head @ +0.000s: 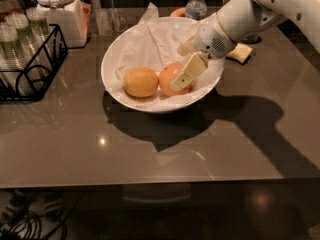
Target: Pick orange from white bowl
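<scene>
The orange (169, 78) lies in the white bowl (111, 54), right of centre on the crumpled white paper. A paler yellow-orange fruit (141, 82) sits just left of it, touching or nearly touching. My gripper (183, 74) reaches down into the bowl from the upper right. It is right at the orange and covers the orange's right side. The white arm (235, 19) stretches away to the upper right corner.
A black wire rack with glasses (25, 59) stands at the left. A white lidded jar (60, 9) and a water bottle (196, 3) stand behind the bowl. A yellow sponge (241, 54) lies to the right of the bowl, under the arm. The grey table's front edge (150, 184) runs along the bottom.
</scene>
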Tool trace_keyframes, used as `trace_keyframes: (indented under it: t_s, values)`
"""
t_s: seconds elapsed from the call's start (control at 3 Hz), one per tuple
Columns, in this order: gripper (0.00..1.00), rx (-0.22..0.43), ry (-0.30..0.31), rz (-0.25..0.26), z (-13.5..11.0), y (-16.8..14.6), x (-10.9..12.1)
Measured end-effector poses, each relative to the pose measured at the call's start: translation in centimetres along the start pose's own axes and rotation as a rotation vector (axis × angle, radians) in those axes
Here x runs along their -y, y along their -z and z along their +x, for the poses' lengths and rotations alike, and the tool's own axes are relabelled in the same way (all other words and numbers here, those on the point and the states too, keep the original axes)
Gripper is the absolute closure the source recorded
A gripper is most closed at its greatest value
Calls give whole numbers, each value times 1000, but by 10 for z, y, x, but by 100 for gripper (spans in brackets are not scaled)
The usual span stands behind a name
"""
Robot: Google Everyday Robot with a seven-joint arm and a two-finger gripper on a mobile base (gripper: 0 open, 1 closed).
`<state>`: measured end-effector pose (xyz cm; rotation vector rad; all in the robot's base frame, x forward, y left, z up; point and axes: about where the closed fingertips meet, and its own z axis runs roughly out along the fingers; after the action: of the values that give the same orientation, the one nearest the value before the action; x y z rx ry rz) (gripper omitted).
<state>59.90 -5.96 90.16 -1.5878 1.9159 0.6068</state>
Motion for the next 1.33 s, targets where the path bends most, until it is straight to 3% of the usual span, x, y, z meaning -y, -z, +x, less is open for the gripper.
trace_keyframes:
  t_s: [0.67, 1.33]
  values:
    - [18, -8, -64, -31, 14, -15, 1]
    - [21, -11, -81, -51, 14, -23, -1]
